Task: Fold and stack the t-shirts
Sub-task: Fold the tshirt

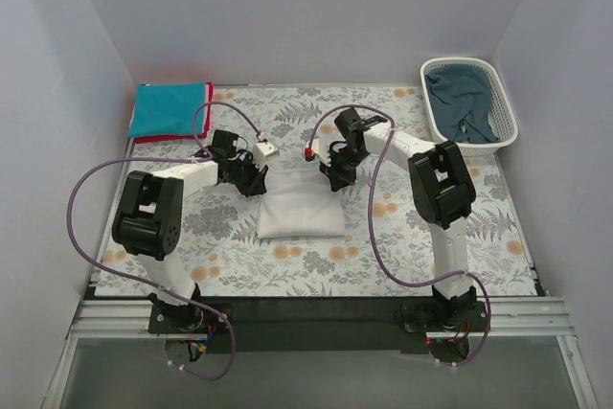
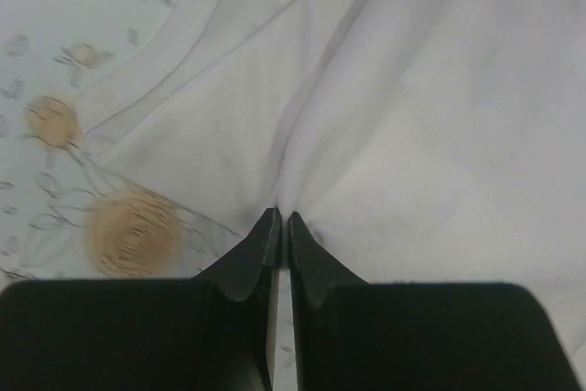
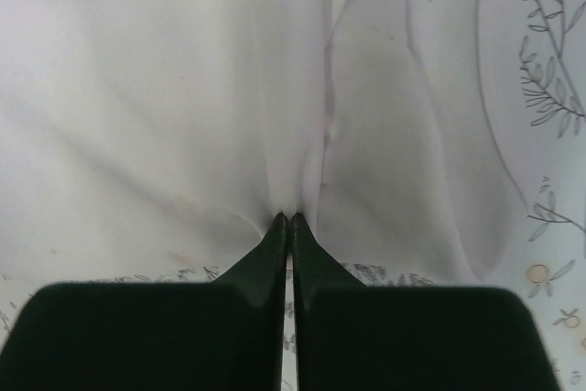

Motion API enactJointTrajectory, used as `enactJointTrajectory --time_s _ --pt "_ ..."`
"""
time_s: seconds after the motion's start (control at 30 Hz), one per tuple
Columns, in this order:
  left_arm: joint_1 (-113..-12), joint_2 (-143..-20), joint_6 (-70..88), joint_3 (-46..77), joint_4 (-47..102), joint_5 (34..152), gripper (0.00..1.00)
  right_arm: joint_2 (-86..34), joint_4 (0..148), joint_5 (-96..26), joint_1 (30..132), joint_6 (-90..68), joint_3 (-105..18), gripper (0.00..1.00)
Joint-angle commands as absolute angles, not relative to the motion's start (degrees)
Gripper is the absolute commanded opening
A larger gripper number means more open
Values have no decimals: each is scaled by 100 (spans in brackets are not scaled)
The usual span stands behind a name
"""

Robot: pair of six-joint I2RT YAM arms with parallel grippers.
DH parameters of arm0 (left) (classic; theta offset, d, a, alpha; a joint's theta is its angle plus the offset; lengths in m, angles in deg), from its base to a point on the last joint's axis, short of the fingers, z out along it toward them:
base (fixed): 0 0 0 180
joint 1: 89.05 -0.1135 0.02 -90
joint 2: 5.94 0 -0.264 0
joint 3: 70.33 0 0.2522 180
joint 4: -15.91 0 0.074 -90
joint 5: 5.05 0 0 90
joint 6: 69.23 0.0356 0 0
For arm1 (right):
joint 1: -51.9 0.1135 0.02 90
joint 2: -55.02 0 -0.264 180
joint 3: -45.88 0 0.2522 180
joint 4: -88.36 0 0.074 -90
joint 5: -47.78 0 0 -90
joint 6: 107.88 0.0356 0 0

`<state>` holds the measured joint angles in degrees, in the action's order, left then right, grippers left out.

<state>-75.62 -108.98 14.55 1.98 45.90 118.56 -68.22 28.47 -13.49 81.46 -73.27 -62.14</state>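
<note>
Top external view: the left gripper (image 1: 251,182) and right gripper (image 1: 337,179) are both lowered onto the far edge of the white folded cloth t-shirt (image 1: 300,213). This shirt lies flat on the floral-patterned tablecloth (image 1: 316,261) and extends from the two grippers back toward the arm bases.

Left wrist view: the left gripper's fingers are pressed together on a pucker of the white cloth, with creases radiating from the tips. Tablecloth is visible to the left of the gripper.

Right wrist view: the right gripper is likewise pinching the white cloth, and the tablecloth shows to its right.

Container: the white slatted plastic basket (image 1: 460,61) stands well apart, beyond and to the right of the right gripper. It holds one crumpled dark blue-teal cloth t-shirt (image 1: 460,102), lying within the walls.

Beyond and to the left of the left gripper, the bright teal folded cloth t-shirt (image 1: 170,107) lies on top of the red cloth t-shirt (image 1: 158,139). Only a margin of the red one shows.
</note>
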Motion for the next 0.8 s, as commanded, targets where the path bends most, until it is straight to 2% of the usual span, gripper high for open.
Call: enactJointTrajectory --time_s 0.0,0.1,0.23,0.3,0.33,0.37,0.43,0.57,0.77 --pt "-7341 -10140 1840 -443 5339 12194 0 -6261 2898 -1058 8441 -6921 -5204 1" --pt "-7200 -9464 1936 -1085 5551 12213 0 -5732 3109 -812 8626 -6500 -4316 1" --pt "-7147 -8752 2051 -1691 5867 12440 0 -5318 3109 -513 8653 -5902 -3838 1" --pt "-7138 -8373 2199 -1850 6086 12511 6 -5116 2995 -390 8662 -5594 -3767 3" --pt "-7138 -8233 2287 -1868 6174 12668 19 -5046 2925 -337 8645 -5489 -3836 34" --pt "-7130 -7997 2314 -1825 6349 12731 22 -4906 2881 -111 8618 -5322 -3889 41" --pt "-7121 -7732 2358 -1737 6456 12915 26 -4782 2846 250 8434 -5015 -4047 46" --pt "-6998 -7441 2376 -1412 6334 13162 35 -4938 2863 1287 8144 -4250 -5002 47" --pt "-6225 -8248 1621 -876 5762 12741 38 -5948 2889 1395 8135 -4037 -5832 29"
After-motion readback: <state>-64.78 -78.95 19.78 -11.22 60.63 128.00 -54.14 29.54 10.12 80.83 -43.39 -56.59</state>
